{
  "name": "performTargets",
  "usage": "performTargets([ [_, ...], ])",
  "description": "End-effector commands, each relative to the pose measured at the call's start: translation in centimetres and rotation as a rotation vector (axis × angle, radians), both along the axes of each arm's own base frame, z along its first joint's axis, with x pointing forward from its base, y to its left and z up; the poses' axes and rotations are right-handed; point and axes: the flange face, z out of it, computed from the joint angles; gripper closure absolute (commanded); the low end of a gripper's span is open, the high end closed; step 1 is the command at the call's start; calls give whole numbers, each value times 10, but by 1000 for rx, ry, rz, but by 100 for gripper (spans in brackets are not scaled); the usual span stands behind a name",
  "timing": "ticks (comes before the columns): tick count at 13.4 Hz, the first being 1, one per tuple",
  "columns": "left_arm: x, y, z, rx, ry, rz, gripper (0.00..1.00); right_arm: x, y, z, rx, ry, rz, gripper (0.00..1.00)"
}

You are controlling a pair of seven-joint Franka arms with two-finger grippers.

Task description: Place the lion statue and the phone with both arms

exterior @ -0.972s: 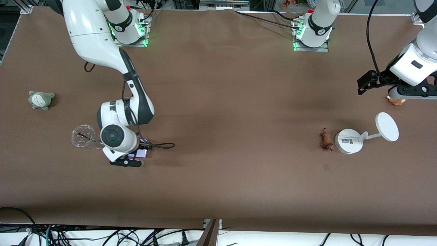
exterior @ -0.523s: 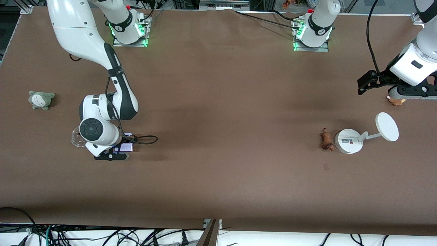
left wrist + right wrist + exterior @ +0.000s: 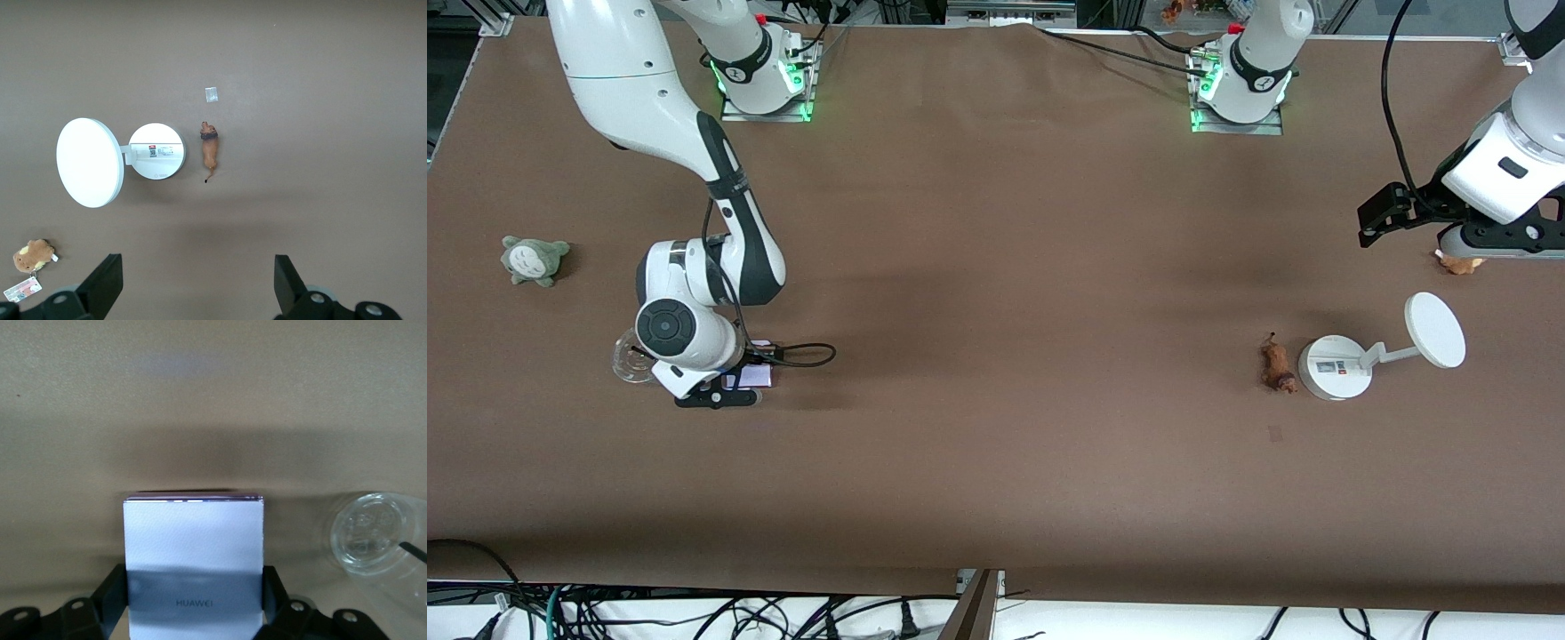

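Right now I see the phone (image 3: 193, 563) clamped between the fingers of the right gripper (image 3: 725, 391), low over the table (image 3: 1005, 267) toward the right arm's end, just beside a clear glass cup (image 3: 373, 533). A grey-green plush (image 3: 534, 260) sits apart from them, nearer that table end. My lion statue (image 3: 1278, 366) lies on the table just beside the round base of a white stand (image 3: 1334, 367). My left gripper (image 3: 193, 290) hangs spread wide and empty over the left arm's end, by a brown plush (image 3: 31, 255).

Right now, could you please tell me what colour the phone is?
Pale lavender; the phone shows best in the right wrist view.
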Motion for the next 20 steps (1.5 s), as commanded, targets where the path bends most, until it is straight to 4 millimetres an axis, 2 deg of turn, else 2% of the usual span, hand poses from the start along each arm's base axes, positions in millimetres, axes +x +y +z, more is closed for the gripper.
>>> performTargets([
  [1, 1, -1, 3, -16, -1, 3, 0, -6, -3, 12, 23, -2, 23, 0],
  [4, 1, -1, 3, -16, -1, 3, 0, -4, -3, 16, 27, -3, 53, 0],
  [6, 1, -1, 3, -16, -1, 3, 0, 0, 2, 30, 34, -21, 71, 0],
  [8, 1, -1, 3, -16, -1, 3, 0, 4, 10, 54, 40, -34, 82, 0],
  [9, 1, -1, 3, -16, -1, 3, 0, 9, 13, 72, 44, -37, 81, 0],
  [13, 1, -2, 3, -16, -1, 1, 0, 36, 18, 174, 38, -17, 72, 0],
  [15, 1, -1, 3, -16, -1, 3, 0, 41, 2, 219, 31, -25, 48, 0],
  [18, 1, -1, 3, -16, -1, 3, 0, 39, -35, 259, 22, -16, 47, 0],
  [20, 1, -1, 3, -16, -1, 3, 0, 31, -52, 287, 27, -21, 61, 0],
])
